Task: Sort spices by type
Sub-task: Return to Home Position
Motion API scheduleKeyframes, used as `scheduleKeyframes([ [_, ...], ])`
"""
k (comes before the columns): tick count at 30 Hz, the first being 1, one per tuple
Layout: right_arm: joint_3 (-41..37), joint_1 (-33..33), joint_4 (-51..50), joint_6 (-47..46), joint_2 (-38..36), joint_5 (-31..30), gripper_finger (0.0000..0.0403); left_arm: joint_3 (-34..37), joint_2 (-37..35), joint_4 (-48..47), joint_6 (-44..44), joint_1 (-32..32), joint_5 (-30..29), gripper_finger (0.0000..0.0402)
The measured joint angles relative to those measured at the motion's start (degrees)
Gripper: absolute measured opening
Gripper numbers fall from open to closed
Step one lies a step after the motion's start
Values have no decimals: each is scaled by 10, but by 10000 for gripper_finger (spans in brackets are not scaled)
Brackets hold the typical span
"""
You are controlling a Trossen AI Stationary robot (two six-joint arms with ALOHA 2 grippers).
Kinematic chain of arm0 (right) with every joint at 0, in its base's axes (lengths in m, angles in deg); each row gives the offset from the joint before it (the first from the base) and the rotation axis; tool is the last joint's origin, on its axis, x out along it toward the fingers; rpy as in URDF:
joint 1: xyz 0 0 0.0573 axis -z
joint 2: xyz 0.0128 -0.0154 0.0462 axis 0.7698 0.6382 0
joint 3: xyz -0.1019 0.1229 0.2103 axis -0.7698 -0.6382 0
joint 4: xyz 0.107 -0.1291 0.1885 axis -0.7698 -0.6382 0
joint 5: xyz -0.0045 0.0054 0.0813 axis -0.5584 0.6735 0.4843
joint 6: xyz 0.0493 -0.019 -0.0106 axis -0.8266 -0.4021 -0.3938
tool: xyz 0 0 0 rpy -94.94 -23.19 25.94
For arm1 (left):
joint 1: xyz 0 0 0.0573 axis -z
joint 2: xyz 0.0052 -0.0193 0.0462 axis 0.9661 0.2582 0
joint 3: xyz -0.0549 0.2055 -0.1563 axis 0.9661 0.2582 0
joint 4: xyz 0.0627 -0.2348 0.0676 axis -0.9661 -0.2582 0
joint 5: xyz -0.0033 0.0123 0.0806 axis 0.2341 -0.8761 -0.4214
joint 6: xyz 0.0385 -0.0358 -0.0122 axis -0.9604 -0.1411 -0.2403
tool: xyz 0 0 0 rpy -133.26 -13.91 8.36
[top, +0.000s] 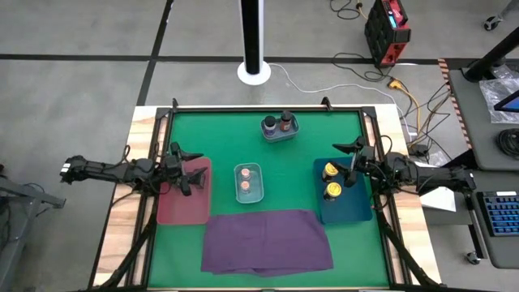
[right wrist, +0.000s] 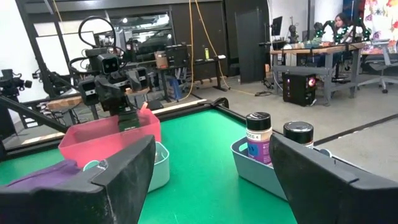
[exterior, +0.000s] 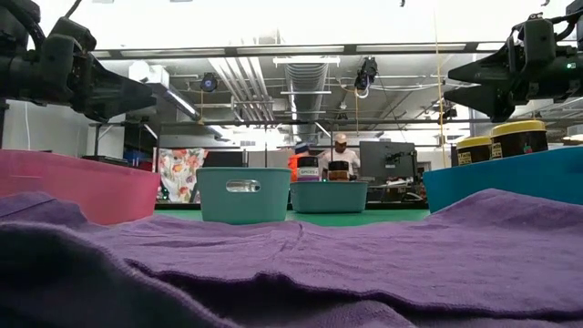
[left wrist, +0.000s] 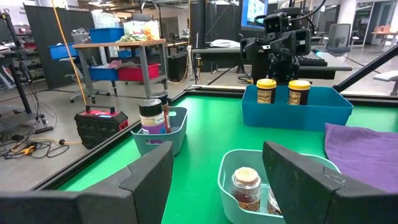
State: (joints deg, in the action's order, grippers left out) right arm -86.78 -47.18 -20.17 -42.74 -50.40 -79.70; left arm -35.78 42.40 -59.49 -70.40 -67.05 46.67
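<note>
currently left hand [top: 192,170] is hovering open over pink bin [top: 174,212], right hand [top: 349,163] hovering open over blue bin [top: 345,212] with yellow-lidded jars [top: 332,191].

On the bench [top: 296,174], the middle bin [top: 249,165] holds the middle pair of jars [top: 246,187], one behind the other. Behind it and slightly to its right stands the far bin [top: 280,139], holding the far pair of jars [top: 285,122] side by side. Left of the middle bin lies the left bin [top: 182,209], with the left gripper [top: 193,170] above it. Right of the middle bin, the right bin [top: 345,211] holds the right pair of jars [top: 332,191], with the right gripper [top: 347,162] above its far end. In front of the middle bin, the cloth [top: 266,241] lies along the bench's near edge.
</note>
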Motion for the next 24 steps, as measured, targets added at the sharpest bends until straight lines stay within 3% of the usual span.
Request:
scheduleKeyframes([
  [16,0,0,0,0,0,0,340,0,0,0,0,0,0,230],
  [24,0,0,0,0,0,0,338,0,0,0,0,0,0,230],
])
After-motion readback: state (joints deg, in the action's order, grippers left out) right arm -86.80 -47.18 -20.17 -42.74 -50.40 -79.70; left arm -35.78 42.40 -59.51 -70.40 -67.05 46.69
